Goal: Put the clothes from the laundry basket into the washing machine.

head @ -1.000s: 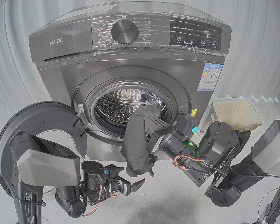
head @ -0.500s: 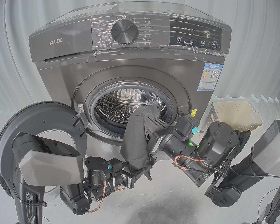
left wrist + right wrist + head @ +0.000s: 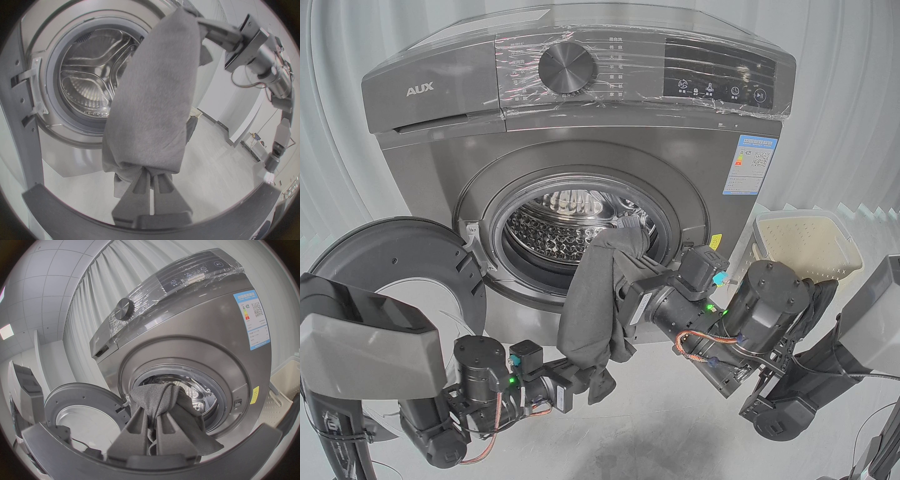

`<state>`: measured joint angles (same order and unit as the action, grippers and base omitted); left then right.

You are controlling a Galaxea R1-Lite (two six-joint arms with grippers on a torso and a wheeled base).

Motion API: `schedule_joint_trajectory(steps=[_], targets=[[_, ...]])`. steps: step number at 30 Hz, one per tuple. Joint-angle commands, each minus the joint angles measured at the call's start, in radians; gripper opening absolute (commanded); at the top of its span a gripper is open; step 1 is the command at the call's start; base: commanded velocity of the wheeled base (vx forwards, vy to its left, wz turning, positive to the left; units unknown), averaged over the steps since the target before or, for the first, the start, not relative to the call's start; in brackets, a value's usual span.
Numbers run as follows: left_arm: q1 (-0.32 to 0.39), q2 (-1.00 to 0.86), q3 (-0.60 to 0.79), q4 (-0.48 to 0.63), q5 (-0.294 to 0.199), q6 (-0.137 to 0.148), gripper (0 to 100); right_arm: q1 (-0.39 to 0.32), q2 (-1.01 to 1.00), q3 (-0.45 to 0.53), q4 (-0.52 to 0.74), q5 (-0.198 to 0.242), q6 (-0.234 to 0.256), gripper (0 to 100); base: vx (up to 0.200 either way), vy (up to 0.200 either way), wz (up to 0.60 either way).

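Head view: washer door (image 3: 394, 262) swung open at left. Left gripper (image 3: 582, 377) low, fingers pinched together on bottom end of grey garment (image 3: 594, 300). Garment hangs across drum mouth of washing machine (image 3: 575, 125). Right gripper (image 3: 152, 416) clamped on garment's top end at drum rim. Laundry basket (image 3: 806, 244) far right, beside machine.

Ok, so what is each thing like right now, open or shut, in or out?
Washing machine door: swung wide open.
Drum: no clothes seen inside.
Grey garment: hanging before the opening, held at both ends.
Left gripper: jaws shut on the garment's lower end.
Right gripper: jaws shut on its top end.
Laundry basket: upright, dark clothing hanging over its front edge.
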<state>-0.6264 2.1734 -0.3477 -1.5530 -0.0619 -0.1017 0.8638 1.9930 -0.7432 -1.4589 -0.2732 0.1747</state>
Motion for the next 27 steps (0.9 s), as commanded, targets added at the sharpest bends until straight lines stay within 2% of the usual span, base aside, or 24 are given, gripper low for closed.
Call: schedule_joint_trajectory(steps=[1,4,6,9,10,12,13,25,27], targets=[[0.004,-0.167,0.131,-0.002,-0.038,0.002,0,-0.025,0.029,0.021,-0.001,0.002,0.002,0,0.000,0.000,0.00],[0.028,-0.273,0.171,0.001,-0.111,-0.004,0,-0.040,0.055,0.053,-0.006,0.003,0.000,0,0.000,0.000,0.00],[0.047,-0.322,0.168,0.001,-0.138,-0.004,0,-0.039,0.070,0.068,-0.017,0.005,0.002,0,0.000,0.000,0.00],[0.048,-0.369,0.153,0.002,-0.148,-0.009,0,-0.034,0.073,0.084,-0.021,0.006,0.000,0,0.000,0.000,0.00],[0.048,-0.400,0.145,0.002,-0.159,-0.029,0,-0.026,0.084,0.096,-0.021,0.006,0.002,0,0.000,0.000,0.00],[0.048,-0.408,0.138,0.001,-0.164,-0.047,0,-0.025,0.095,0.107,-0.024,0.009,0.003,0,0.000,0.000,0.00],[0.048,-0.408,0.130,0.001,-0.164,-0.047,0,-0.025,0.096,0.108,-0.027,0.011,0.003,100,0.000,0.000,0.00],[0.045,-0.414,0.052,0.001,-0.150,-0.050,0,0.015,0.135,0.199,-0.011,0.011,0.012,100,0.000,0.000,0.00],[0.047,-0.411,0.042,0.001,-0.131,-0.055,0,0.015,0.141,0.200,-0.009,0.011,0.009,100,0.000,0.000,0.00]])
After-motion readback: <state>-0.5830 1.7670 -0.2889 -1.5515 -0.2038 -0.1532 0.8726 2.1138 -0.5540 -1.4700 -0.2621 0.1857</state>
